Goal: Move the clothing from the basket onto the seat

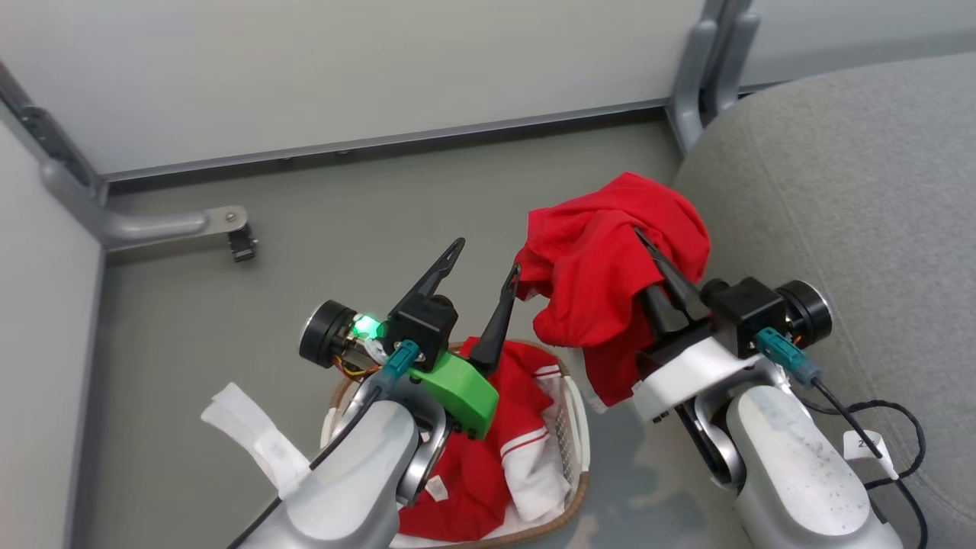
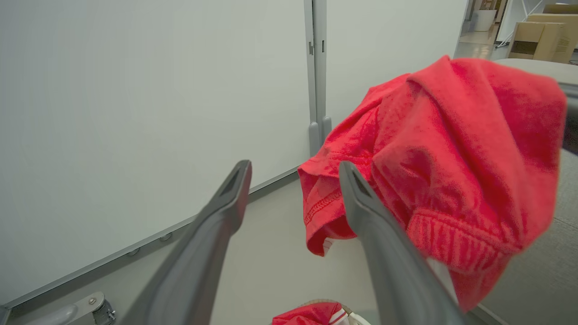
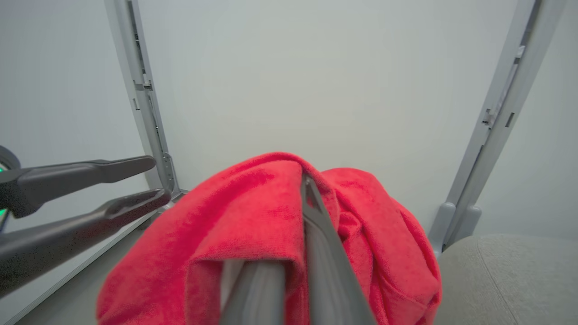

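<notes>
A red garment of the clothing [image 1: 602, 267] hangs in the air between the basket and the seat [image 1: 846, 191], draped over my right gripper [image 1: 646, 245], which is shut on it. More red-and-white clothing [image 1: 496, 457] lies in the basket [image 1: 581, 427] under my left arm. My left gripper [image 1: 486, 259] stands open just left of the hanging garment, with nothing between its fingers. In the left wrist view the left gripper [image 2: 293, 170] is spread wide, and the garment [image 2: 456, 149] hangs beside its right finger. In the right wrist view red cloth [image 3: 253, 216] wraps my shut right gripper [image 3: 303, 181].
Pale partition walls with grey metal posts [image 1: 698, 69] close off the far side. A metal foot bracket [image 1: 229, 223] sits on the grey floor at the left. The seat's rounded edge [image 3: 505, 271] lies just right of the garment. A black cable [image 1: 892, 435] trails by my right arm.
</notes>
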Motion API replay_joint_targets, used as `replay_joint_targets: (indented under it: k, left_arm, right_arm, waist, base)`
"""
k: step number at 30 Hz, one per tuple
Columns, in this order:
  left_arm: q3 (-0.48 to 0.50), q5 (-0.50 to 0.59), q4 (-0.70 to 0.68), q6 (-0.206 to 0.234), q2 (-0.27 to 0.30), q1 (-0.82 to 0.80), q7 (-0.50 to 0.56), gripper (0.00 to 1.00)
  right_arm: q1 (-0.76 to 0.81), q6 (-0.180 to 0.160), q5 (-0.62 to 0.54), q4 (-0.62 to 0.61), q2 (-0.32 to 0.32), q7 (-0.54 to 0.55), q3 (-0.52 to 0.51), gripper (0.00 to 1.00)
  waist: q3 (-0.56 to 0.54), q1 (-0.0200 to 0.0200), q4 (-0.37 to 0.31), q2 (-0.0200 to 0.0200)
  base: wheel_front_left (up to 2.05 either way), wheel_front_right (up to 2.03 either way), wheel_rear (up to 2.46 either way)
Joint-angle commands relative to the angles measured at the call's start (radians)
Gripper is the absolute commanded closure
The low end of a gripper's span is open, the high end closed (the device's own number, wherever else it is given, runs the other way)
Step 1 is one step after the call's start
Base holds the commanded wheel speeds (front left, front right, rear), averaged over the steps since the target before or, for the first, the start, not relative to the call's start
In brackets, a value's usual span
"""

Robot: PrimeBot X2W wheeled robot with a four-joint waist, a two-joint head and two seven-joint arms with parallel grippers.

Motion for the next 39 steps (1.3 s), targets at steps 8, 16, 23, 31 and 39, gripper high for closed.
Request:
replay_joint_targets:
  k: [8, 16, 23, 31, 39]
  left_arm:
    - [0.066, 0.073, -0.007, -0.025, 0.015, 0.038, -0.003, 0.00]
    - [0.111, 0.127, -0.012, -0.050, 0.005, 0.060, -0.003, 0.00]
    - [0.134, 0.166, -0.004, -0.076, -0.005, 0.064, -0.003, 0.00]
    - [0.138, 0.205, 0.005, -0.101, -0.014, 0.039, -0.003, 0.00]
    - [0.135, 0.249, 0.017, -0.121, -0.011, -0.011, -0.003, 0.00]
  right_arm:
    - [0.033, -0.001, 0.032, -0.068, -0.004, -0.001, -0.031, 1.00]
    - [0.049, -0.001, 0.041, -0.084, -0.003, -0.001, -0.054, 1.00]
    - [0.027, -0.001, 0.022, -0.075, -0.003, 0.000, -0.106, 1.00]
    - [-0.066, -0.001, -0.059, -0.036, -0.032, 0.000, -0.232, 1.00]
    - [-0.266, -0.001, -0.117, 0.082, -0.175, -0.001, -0.309, 1.00]
  waist:
    - [0.065, 0.0000, -0.276, 0.0000]
    - [0.093, 0.0000, -0.397, 0.0000]
    - [0.131, 0.0000, -0.455, 0.0000]
    - [0.214, 0.0000, -0.435, 0.0000]
    - [0.330, 0.0000, -0.354, 0.0000]
  base:
    - [0.00, 0.00, 0.00]
    - [0.00, 0.00, 0.00]
    - [0.00, 0.00, 0.00]
    - [0.00, 0.00, 0.00]
    - [0.00, 0.00, 0.00]
